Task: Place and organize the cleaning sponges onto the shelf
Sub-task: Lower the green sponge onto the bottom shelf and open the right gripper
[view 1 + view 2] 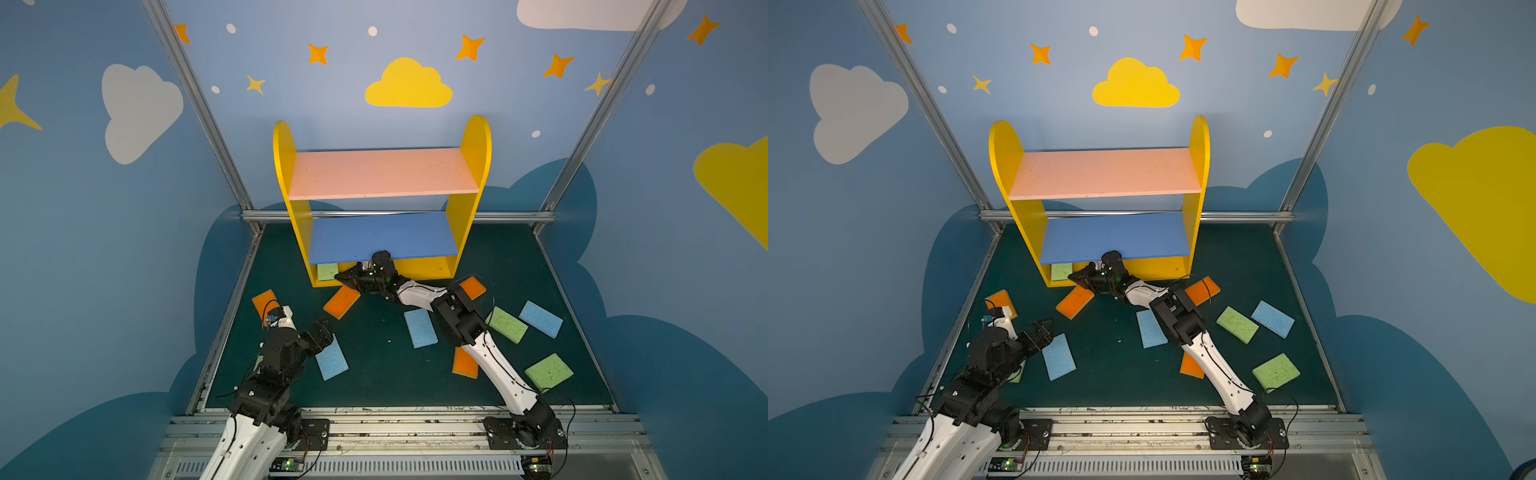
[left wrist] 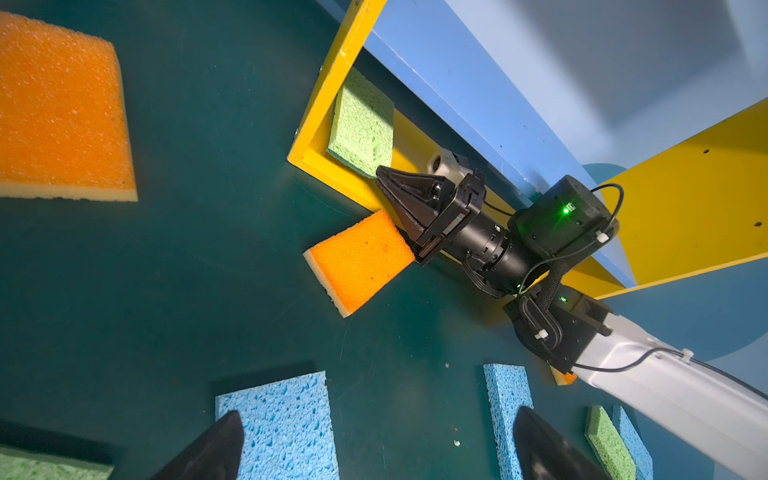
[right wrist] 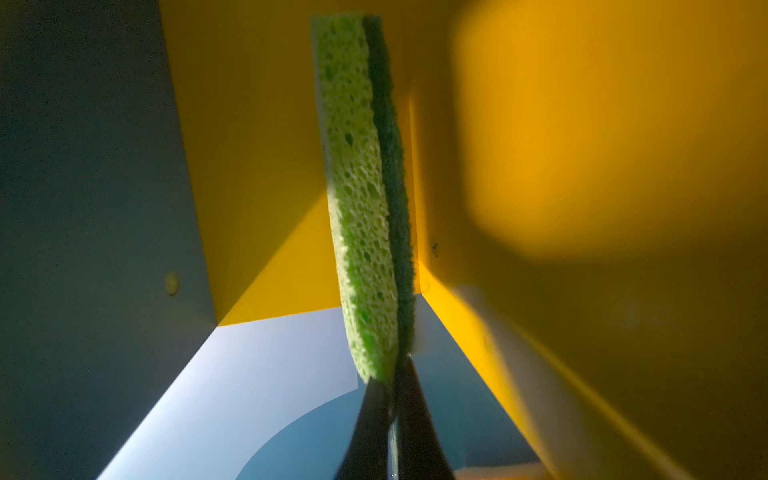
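The shelf (image 1: 382, 172) (image 1: 1104, 172) stands at the back, its pink and blue boards bare. One green sponge (image 1: 327, 272) (image 1: 1061, 271) (image 2: 361, 124) (image 3: 357, 187) lies at the left end of the bottom yellow board. My right gripper (image 1: 338, 276) (image 1: 1071, 276) (image 2: 378, 178) (image 3: 392, 374) is shut, its tip against that sponge's near corner, with that corner pinched between the jaws. My left gripper (image 1: 326, 328) (image 1: 1044, 328) (image 2: 378, 415) hangs open above the mat, beside a blue sponge (image 1: 331, 359) (image 2: 278, 424), holding nothing.
Loose on the green mat lie orange sponges (image 1: 341, 301) (image 1: 264, 301) (image 1: 473, 287) (image 1: 464, 363), blue sponges (image 1: 420, 328) (image 1: 540, 318) and green sponges (image 1: 506, 325) (image 1: 548, 371). The right arm stretches across the mat's middle. Metal frame posts and blue walls close in the sides.
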`<state>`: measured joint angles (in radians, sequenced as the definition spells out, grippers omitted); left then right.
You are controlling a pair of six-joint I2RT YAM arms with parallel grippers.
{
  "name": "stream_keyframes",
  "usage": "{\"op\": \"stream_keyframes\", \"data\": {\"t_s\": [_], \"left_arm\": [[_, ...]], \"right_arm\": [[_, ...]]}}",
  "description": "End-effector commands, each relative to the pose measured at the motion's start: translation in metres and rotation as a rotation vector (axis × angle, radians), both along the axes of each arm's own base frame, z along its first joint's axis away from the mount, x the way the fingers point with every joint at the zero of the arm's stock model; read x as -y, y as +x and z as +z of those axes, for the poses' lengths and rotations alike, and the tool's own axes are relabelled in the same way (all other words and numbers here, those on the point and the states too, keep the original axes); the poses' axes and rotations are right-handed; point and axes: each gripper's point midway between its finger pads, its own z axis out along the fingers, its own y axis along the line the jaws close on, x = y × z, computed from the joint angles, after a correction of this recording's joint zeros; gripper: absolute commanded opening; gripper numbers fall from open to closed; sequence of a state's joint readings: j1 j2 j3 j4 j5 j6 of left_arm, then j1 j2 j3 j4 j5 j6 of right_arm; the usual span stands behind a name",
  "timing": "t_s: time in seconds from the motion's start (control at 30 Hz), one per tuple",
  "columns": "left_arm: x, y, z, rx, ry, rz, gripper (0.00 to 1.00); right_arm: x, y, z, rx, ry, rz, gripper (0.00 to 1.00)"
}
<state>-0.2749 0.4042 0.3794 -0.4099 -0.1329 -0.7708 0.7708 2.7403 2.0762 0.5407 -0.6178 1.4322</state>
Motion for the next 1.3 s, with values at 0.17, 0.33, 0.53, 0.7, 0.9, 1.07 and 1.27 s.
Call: {"op": "stream_keyframes", "data": {"t_s": [0.17,0.33,0.53,0.7,0.9,1.07,1.27], "left_arm": [[0.000,0.002,0.013,0.032,-0.007,-0.001,0.99],[0.000,0.003,0.011,0.026,-0.008,0.002,1.00],[0.001,0.003,0.004,-0.003,-0.013,0.000,0.99],[0.001,0.004,0.004,-0.008,-0.019,0.000,0.99],[0.002,0.002,0.004,-0.017,-0.025,-0.005,1.00],[0.002,-0.001,0.004,-0.018,-0.036,-0.002,1.00],[0.004,-0.003,0.003,-0.028,-0.054,-0.007,0.99]], "right_arm": [[0.002,0.006,-0.030,-0.047,-0.051,-0.011,0.02],[0.001,0.002,-0.035,-0.053,-0.054,-0.007,0.10],[0.002,-0.001,-0.035,-0.045,-0.053,-0.004,0.36],[0.005,-0.001,-0.029,-0.023,-0.059,-0.005,0.50],[0.008,-0.007,-0.024,-0.013,-0.071,0.012,0.55],[0.026,-0.019,-0.023,0.034,-0.188,0.006,0.64],[0.043,-0.028,-0.019,0.077,-0.270,-0.007,0.66]]}}
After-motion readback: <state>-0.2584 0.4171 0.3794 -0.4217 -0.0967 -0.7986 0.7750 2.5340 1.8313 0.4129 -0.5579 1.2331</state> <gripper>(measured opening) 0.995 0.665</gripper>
